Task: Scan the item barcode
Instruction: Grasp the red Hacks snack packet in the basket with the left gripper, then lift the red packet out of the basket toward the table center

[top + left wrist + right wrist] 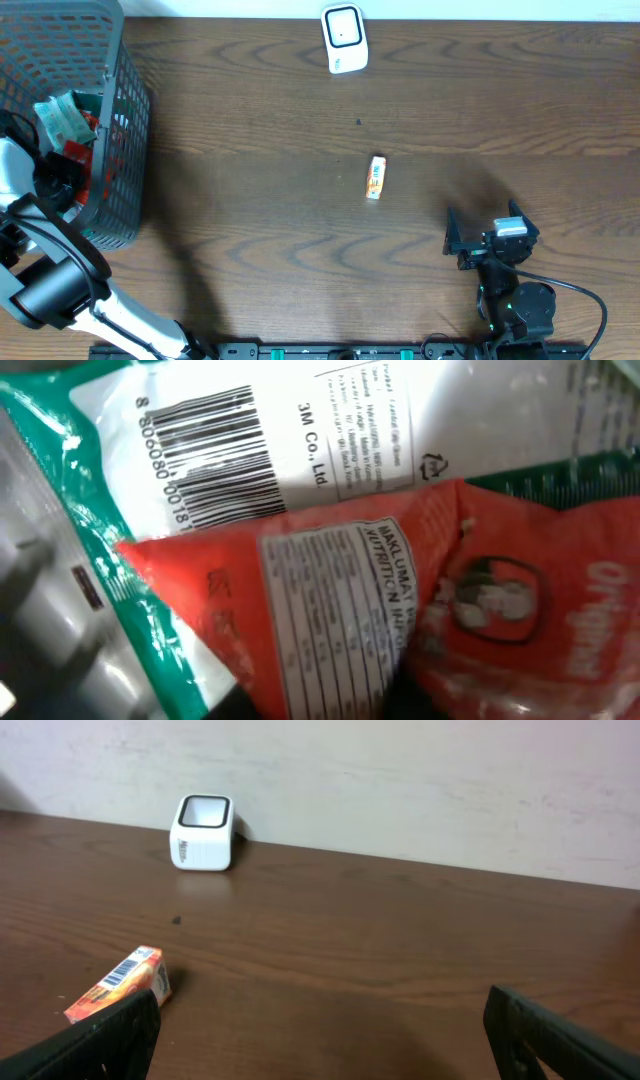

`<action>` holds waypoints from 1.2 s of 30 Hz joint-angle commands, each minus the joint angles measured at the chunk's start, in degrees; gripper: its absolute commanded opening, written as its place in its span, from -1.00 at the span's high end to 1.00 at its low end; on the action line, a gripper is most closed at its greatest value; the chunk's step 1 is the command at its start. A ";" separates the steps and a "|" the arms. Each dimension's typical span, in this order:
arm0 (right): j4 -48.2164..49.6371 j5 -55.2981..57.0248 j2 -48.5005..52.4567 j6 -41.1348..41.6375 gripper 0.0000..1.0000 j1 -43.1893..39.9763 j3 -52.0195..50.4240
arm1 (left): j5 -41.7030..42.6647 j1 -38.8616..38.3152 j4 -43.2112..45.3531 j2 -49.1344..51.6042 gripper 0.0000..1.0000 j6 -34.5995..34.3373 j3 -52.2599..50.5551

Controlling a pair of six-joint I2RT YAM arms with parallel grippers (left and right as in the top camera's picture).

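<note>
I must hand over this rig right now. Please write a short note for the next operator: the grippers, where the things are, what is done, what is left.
Left gripper: down inside the basket, among the packets. Whether it is open or shut cannot be told. Its camera shows a red packet lying over a white and green packet whose barcode faces up.
Right gripper: open, empty, at the near right of the table.
Scanner: at the far edge, centre.
Small orange box: mid-table, untouched by either gripper.
Done: no item is at the scanner.
Left: lift one item out and show its barcode to the scanner.
</note>
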 commanded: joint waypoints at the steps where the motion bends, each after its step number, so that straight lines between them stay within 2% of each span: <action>1: -0.24 0.33 -0.24 -0.31 -0.98 -0.09 -0.04 | -0.20 0.20 -0.50 1.55 0.85 0.35 -0.07; 8: -0.24 0.33 -0.24 -0.31 -0.99 -0.09 -0.04 | 0.48 0.20 -0.68 -8.50 0.85 0.33 0.70; 18: -0.24 0.35 -0.24 -0.31 -0.98 -0.09 -0.04 | 0.72 0.17 -0.55 -34.01 0.85 -3.17 0.70; 24: -0.24 0.33 -0.24 -0.31 -0.98 -0.09 -0.04 | 10.21 -0.15 -0.76 -49.27 0.85 -3.39 0.70; 26: -0.24 0.35 -0.24 -0.31 -0.98 -0.09 -0.04 | 15.82 -1.81 -2.91 -53.59 0.86 -3.39 0.68; 28: -0.24 0.33 -0.24 -0.31 -0.99 -0.09 -0.04 | 17.92 -4.20 -5.66 -55.80 0.85 -3.37 0.68; 33: -0.24 0.33 -0.24 -0.31 -0.98 -0.09 -0.04 | 18.05 -12.74 -12.57 -57.37 0.85 -3.37 -0.90; 36: -0.24 0.33 -0.24 -0.31 -0.99 -0.09 -0.04 | 18.03 -18.25 -13.22 -57.22 0.85 -4.22 -4.55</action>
